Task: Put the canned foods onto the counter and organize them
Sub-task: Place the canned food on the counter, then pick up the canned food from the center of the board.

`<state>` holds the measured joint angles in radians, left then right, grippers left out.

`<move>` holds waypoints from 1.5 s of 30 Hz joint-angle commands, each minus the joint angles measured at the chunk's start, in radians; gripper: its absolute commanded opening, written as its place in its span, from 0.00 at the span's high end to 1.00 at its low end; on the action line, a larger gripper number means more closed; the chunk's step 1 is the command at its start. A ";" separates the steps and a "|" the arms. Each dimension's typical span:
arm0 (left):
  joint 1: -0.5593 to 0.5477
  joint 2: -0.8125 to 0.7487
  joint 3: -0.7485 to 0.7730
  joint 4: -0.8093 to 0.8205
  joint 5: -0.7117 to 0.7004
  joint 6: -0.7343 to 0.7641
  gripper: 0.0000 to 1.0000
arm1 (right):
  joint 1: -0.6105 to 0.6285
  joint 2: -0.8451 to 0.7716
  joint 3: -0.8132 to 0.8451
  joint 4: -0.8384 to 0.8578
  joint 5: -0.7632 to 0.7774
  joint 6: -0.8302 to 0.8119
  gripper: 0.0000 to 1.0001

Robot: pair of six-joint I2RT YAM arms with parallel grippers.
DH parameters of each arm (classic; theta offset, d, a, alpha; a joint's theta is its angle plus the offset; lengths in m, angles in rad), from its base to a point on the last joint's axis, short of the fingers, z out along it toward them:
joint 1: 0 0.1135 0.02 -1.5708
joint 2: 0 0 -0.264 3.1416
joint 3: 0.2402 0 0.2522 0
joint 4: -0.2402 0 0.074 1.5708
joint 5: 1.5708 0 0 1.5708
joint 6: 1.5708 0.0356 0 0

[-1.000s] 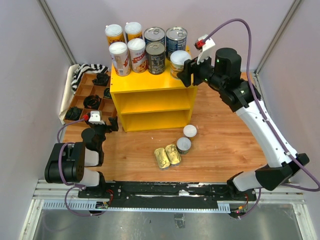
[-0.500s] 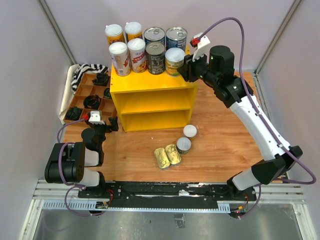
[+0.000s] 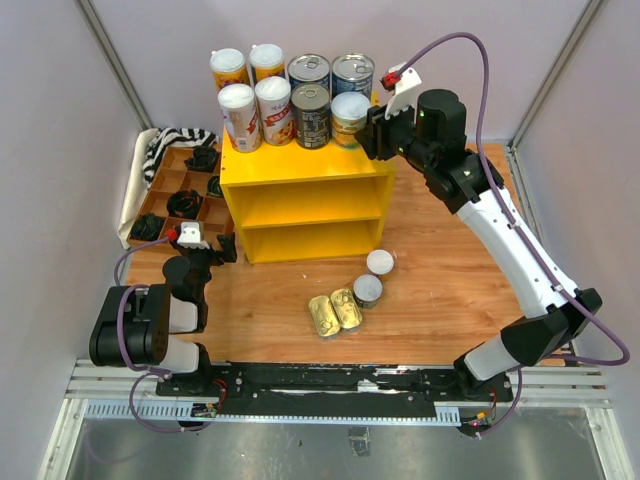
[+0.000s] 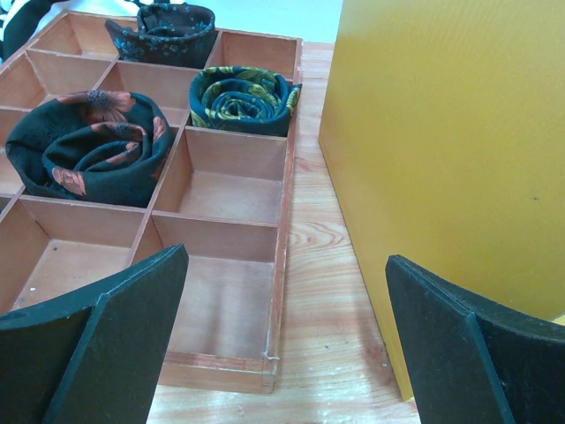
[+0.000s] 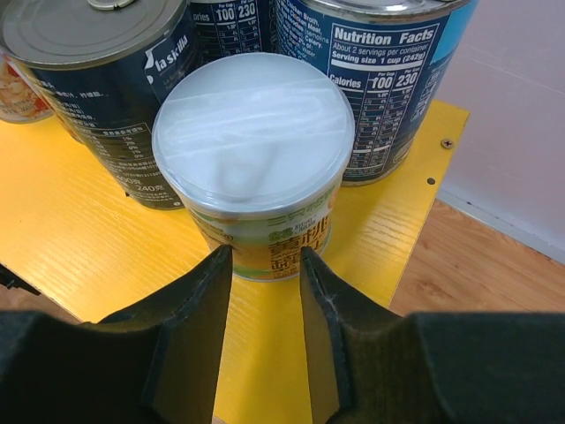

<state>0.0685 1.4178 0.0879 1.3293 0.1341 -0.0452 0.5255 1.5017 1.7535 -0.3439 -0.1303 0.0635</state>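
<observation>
Right wrist view: the right gripper [image 5: 263,265] has its jaws standing nearly together, with only a slim gap between them and nothing in it. The tips sit at the foot of the short white-lidded can [image 5: 253,132]. That can stands on the yellow counter [image 5: 79,256], close beside the dark-labelled can [image 5: 97,79], so a narrow nudge into line seems the purpose. The right arm [image 3: 510,240] stretches long from the near edge, wrist bent left. The left gripper [image 4: 282,340] hangs wide open and empty by the divided tray [image 4: 221,177].
</observation>
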 commanded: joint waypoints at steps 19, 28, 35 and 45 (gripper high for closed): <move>-0.005 0.006 0.010 0.017 0.006 0.013 0.00 | -0.012 0.065 0.097 0.017 -0.028 -0.005 0.65; -0.005 0.005 0.011 0.018 0.005 0.012 0.00 | -0.012 -0.106 -0.090 0.084 -0.045 0.025 0.01; -0.005 0.005 0.011 0.018 0.006 0.013 0.00 | -0.010 -0.467 -0.530 0.276 0.135 0.058 0.02; -0.004 0.004 0.011 0.017 0.006 0.012 0.00 | 0.002 -0.713 -0.935 0.152 0.246 0.264 0.01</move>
<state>0.0685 1.4178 0.0879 1.3289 0.1341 -0.0452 0.5255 0.8021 0.9253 -0.1341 0.0620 0.2005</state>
